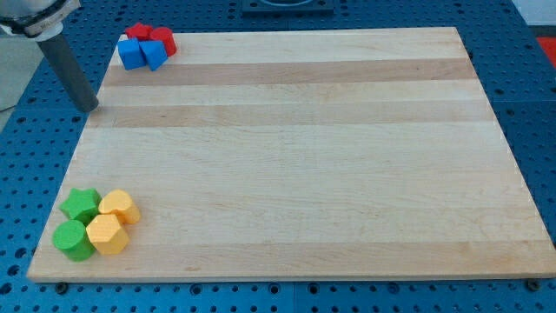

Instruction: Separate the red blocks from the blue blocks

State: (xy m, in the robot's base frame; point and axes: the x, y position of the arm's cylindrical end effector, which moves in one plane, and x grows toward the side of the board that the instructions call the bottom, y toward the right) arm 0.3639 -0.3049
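Observation:
Two red blocks and two blue blocks sit packed together at the board's top left corner. The red star-like block [136, 33] and the red rounded block [163, 39] lie along the top edge. The blue cube [131, 54] and the blue wedge-like block [154, 55] lie just below them, touching them. My tip [89, 106] is off the board's left edge, below and to the left of this cluster, apart from every block.
A second cluster sits at the board's bottom left: a green star block [80, 205], a green cylinder [73, 239], a yellow rounded block [119, 208] and a yellow hexagonal block [107, 234]. The wooden board [304, 156] rests on a blue perforated table.

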